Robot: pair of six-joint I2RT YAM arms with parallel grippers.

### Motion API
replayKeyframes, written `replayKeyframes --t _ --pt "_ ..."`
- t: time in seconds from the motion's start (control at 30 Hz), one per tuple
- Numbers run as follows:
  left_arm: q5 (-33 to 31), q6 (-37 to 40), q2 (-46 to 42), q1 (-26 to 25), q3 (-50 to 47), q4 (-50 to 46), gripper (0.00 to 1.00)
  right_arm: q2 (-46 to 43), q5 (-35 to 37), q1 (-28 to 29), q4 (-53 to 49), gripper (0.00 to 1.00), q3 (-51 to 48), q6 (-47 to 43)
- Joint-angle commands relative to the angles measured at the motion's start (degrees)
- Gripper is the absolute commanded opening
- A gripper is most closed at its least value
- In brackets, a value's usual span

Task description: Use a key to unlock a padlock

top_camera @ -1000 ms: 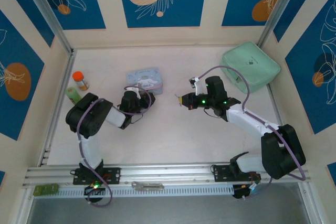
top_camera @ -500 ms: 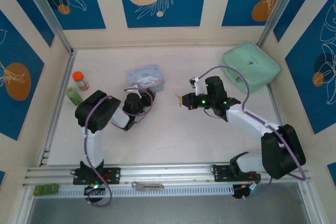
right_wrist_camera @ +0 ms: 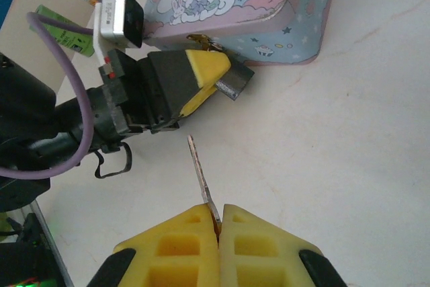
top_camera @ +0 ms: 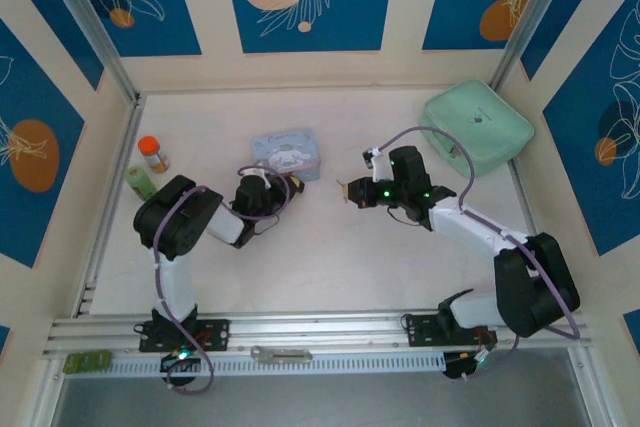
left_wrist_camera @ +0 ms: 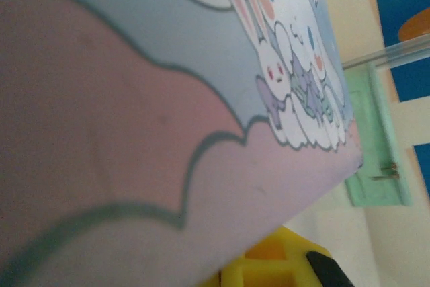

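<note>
Low in the right wrist view, my right gripper [right_wrist_camera: 216, 216] is pressed together on the key [right_wrist_camera: 198, 166], its blade pointing up-frame. Above it, my left gripper [right_wrist_camera: 213, 72] pinches the dark padlock [right_wrist_camera: 234, 84], just beside the pale blue tin [right_wrist_camera: 269, 25] on the tabletop [right_wrist_camera: 349, 166].

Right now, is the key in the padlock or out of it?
Out: the key, pinched in the right gripper, sits apart from the padlock in the left gripper.
</note>
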Motion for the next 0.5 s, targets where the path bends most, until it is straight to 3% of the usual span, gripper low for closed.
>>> replayKeyframes --t 0.0,0.33,0.47 --pt "7.1 -8.8 0.0 -0.3 0.4 1.0 0.0 2.1 -2.4 0.2 2.6 0.0 -1.4 3.5" --pt "11.1 -16.4 -2.1 -1.3 1.8 4.8 0.0 8.3 -10.4 -0.3 10.5 0.0 -3.5 7.4" --pt "11.6 -12.9 -4.3 -1.8 2.7 -1.8 0.0 11.2 -12.7 -1.5 13.2 0.0 -3.6 8.7"
